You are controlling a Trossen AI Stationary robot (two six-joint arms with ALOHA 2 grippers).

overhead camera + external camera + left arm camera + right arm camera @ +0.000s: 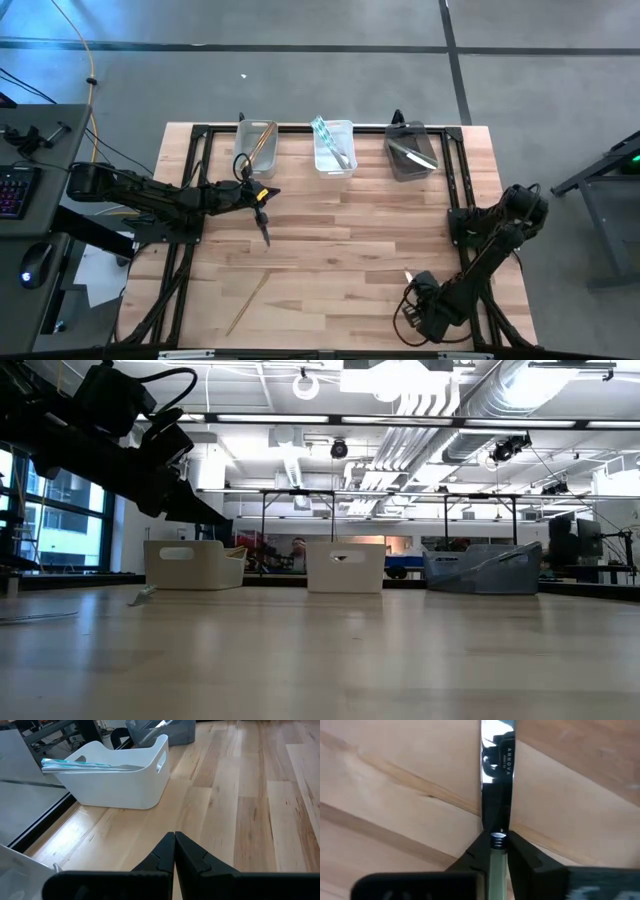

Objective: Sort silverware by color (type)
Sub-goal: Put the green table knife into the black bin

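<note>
One knife (497, 780) clamped in right gripper (496, 851), above table.

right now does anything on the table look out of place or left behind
Yes: one gold-tan piece lies loose and slanted on the bare wood near the front left, far from the three bins at the back. The right gripper is shut on a knife low over the table.

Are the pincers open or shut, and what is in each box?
Left pincer: shut, empty, above the wooden table.
Right pincer: shut on the shiny silver knife.
Cream plastic bin: holds gold cutlery.
White plastic bin: holds teal cutlery.
Grey plastic bin: holds silver cutlery.
Slim gold cutlery piece: lying loose on the table.
</note>
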